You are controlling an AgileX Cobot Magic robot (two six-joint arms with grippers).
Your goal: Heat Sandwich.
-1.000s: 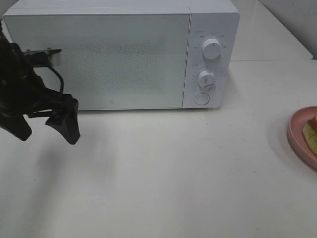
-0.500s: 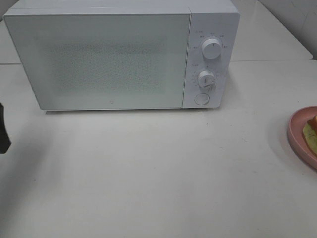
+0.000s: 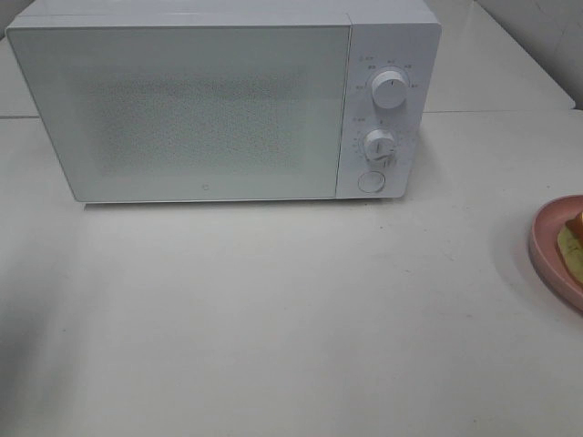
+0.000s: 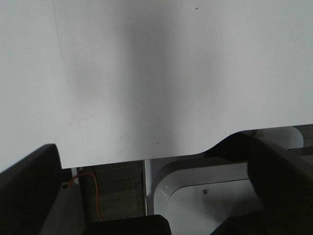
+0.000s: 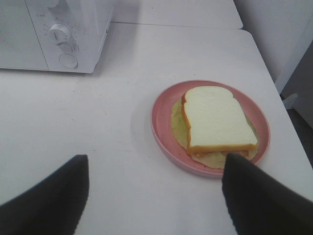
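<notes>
Sandwich [image 5: 217, 120] lies on the pink plate [image 5: 164, 132], ahead of the right gripper [image 5: 155, 196], whose jaws stand apart, grasping nothing and not touching the plate. The left gripper [image 4: 161, 196] is likewise spread and empty, over the bare table [image 4: 146, 73] edge. Farther off, the microwave [image 3: 219, 100] has its door closed, and the plate sits well to its right, at the frame's edge in the high view. I judge the task finished: door closed again, sandwich back on the plate, nothing left to do. A second ago the left arm was in front of the microwave's left end; it has since left the high view.
</notes>
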